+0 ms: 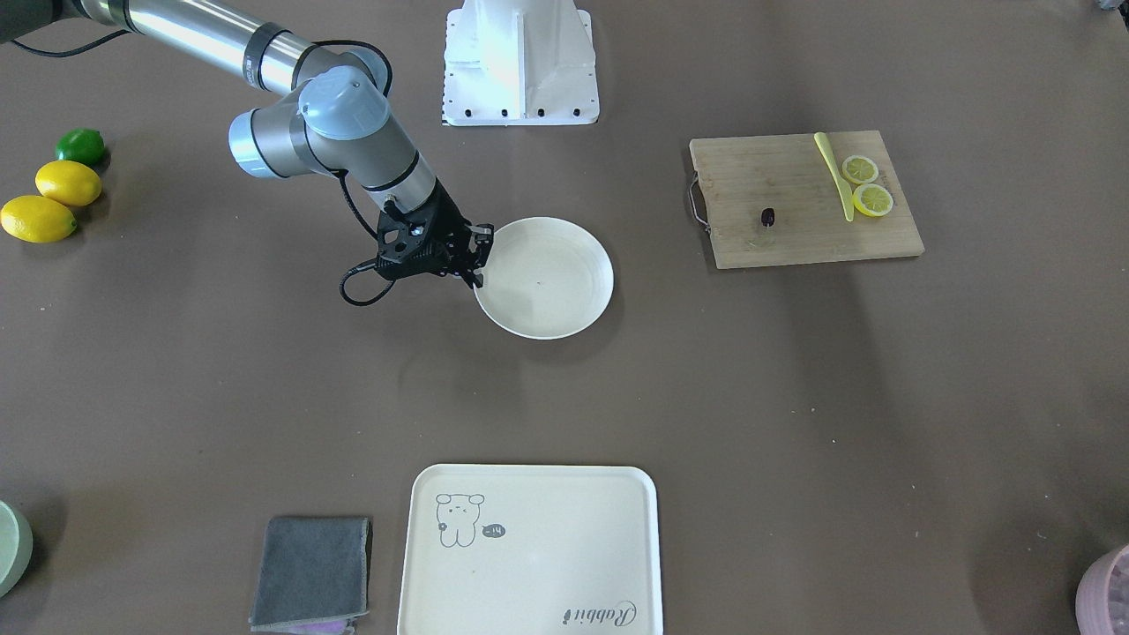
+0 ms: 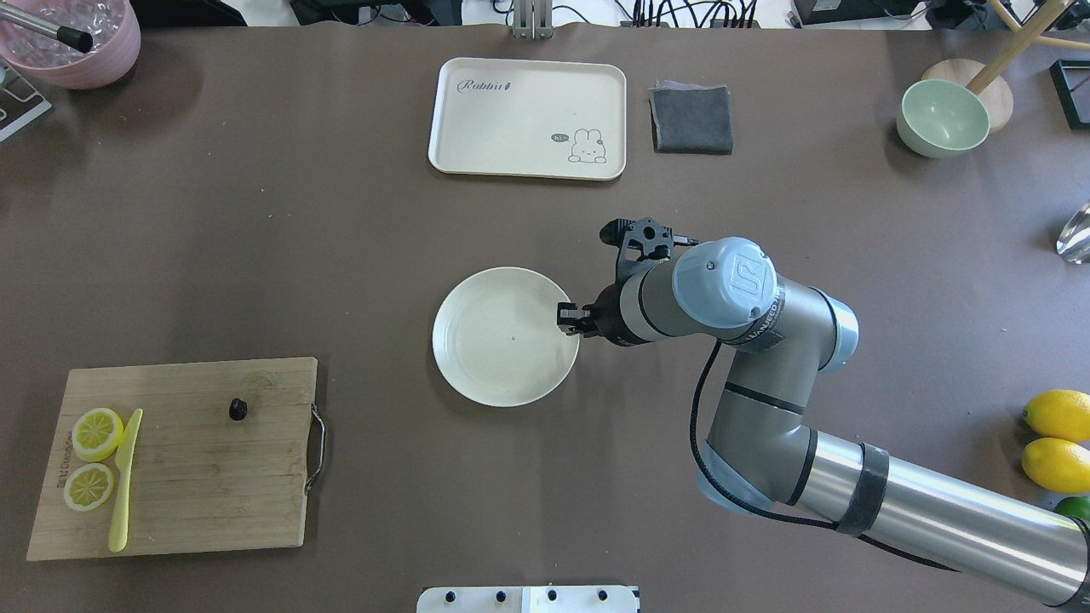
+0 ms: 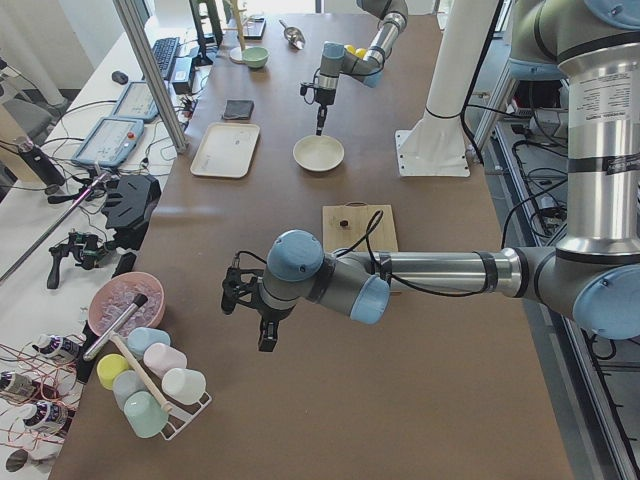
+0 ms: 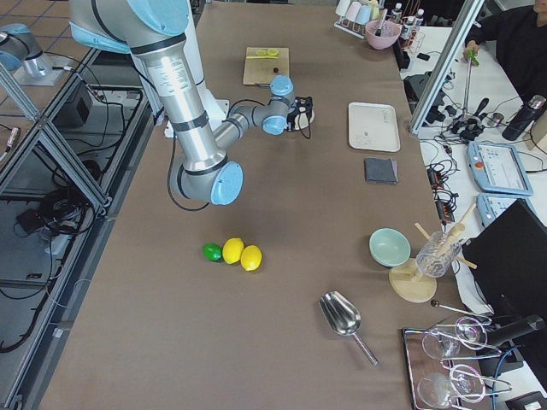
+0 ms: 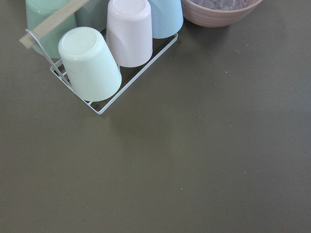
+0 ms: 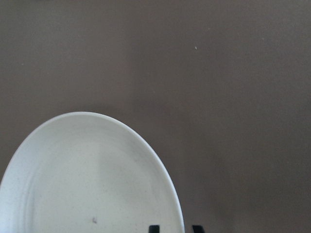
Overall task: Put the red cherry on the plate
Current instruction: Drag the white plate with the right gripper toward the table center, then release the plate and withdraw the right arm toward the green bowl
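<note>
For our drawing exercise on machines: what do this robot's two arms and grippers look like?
The right arm is a shiny silver tube with pale blue-grey round joint caps, one bearing a logo, and a black band. A black cable loops to its black two-fingered right gripper. The left arm looks the same, with a black left gripper.

- The right arm (image 2: 928, 519) comes in from the robot's right side, bent at the elbow, with the wrist turned toward the middle of the table (image 2: 341, 255).
- The right gripper (image 2: 569, 317) points downward at a tilt, low over the surface. In the wrist view its two fingertips (image 6: 154, 228) stand a little apart.
- The left arm (image 3: 440, 270) stretches out nearly level toward the table's left end.
- The left gripper (image 3: 267, 338) hangs pointing down, clear of the surface. Whether its jaws are apart cannot be told.
</note>
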Motion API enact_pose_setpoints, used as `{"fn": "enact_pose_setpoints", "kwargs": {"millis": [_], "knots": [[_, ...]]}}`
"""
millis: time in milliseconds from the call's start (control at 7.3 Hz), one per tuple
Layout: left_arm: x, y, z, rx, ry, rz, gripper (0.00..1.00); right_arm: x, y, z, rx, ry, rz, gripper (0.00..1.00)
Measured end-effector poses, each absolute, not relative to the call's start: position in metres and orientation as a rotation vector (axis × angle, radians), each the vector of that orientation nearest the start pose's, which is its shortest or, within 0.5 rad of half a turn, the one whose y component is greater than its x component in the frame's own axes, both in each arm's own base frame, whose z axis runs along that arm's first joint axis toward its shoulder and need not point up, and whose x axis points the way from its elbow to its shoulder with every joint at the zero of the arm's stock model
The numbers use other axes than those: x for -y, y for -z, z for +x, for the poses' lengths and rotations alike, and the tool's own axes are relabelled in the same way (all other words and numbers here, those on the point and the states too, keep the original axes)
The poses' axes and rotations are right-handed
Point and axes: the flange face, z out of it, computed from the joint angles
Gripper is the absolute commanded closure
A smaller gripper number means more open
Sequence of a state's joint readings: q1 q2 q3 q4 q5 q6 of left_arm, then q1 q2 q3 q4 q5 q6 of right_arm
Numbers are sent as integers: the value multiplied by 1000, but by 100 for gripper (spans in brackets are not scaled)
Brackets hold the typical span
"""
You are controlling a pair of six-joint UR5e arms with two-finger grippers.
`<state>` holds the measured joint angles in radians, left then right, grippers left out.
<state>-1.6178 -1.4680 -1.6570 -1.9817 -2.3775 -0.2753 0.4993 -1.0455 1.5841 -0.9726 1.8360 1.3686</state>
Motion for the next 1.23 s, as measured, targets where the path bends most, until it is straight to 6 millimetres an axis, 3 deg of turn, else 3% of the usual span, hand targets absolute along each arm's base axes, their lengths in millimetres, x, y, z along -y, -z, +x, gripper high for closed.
{"fn": "enact_pose_setpoints", "kwargs": {"millis": [411, 685, 959, 1233], "knots": [[482, -609, -79, -887, 183, 258, 2, 457, -268, -501, 1163, -166, 178, 1], [490, -599, -78, -905, 182, 300, 2, 497, -271, -449, 1169, -188, 166, 1], [490, -570, -72, -967, 120, 374, 2, 542, -283, -368, 1106, -209, 172, 1], [485, -563, -54, -1003, 57, 408, 2, 582, -308, -271, 1041, -153, 169, 1]]}}
